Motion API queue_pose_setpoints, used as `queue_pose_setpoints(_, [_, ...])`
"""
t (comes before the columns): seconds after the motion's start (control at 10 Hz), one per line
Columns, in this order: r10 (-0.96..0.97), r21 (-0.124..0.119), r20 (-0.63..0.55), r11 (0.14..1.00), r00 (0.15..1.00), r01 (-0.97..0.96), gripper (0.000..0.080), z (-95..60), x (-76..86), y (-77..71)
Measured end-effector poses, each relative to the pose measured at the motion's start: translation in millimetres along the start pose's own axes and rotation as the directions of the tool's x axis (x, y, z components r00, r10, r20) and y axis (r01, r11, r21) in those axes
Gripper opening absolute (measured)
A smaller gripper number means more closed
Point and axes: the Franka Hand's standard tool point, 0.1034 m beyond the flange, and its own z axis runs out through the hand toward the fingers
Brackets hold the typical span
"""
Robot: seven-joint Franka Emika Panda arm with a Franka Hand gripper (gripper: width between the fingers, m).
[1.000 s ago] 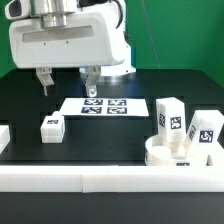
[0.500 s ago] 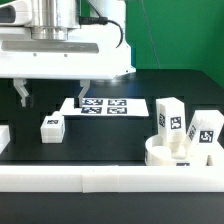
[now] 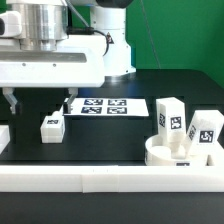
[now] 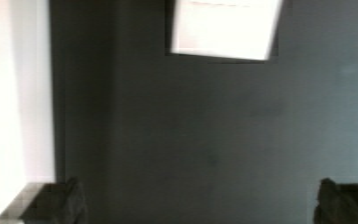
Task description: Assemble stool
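The round white seat disc (image 3: 168, 154) sits at the front of the exterior view's right, against the border rail. Two tagged legs (image 3: 168, 118) (image 3: 204, 130) stand in it, one upright and one leaning. A third leg (image 3: 51, 127) lies on the black table at the left. My gripper (image 3: 37, 103) hangs open and empty above the table, just in front of this leg. In the wrist view the dark fingertips (image 4: 60, 200) stand wide apart around my gripper's centre (image 4: 202, 205), with bare black table between them. A plain white block (image 4: 226, 27), seemingly the lying leg, shows ahead.
The marker board (image 3: 105, 105) lies flat at the table's middle back. The long white border rail (image 3: 100, 178) runs along the front edge, with a short piece at the far left (image 3: 3, 135). A white strip (image 4: 7, 100) borders the wrist view.
My gripper has moved steadily to the exterior view's left, from above the marker board to just in front of the lying leg. It stays open. The parts have not moved.
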Motion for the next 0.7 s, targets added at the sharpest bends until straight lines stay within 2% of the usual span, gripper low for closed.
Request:
queue_pose_setpoints(0.2, [0.004,0.032,0.186,0.999,0.982,-0.011,0.0649,1.9,-2.5,-6.3])
queue_pose_setpoints(0.3, [0.009,0.035,0.274,0.999,0.962,-0.019,0.0649,5.4,-3.1,-5.8])
queue_pose_setpoints(0.4, [0.018,0.023,0.324,0.999,0.946,-0.027,0.0649,11.1,-5.0,-2.9])
queue_pose_setpoints(0.6, [0.026,-0.026,0.465,1.000,0.885,-0.016,0.0649,20.7,-18.7,5.6])
queue_pose_setpoints(0.7, [0.024,-0.010,0.544,1.000,0.838,-0.022,0.0649,19.7,-22.3,1.6])
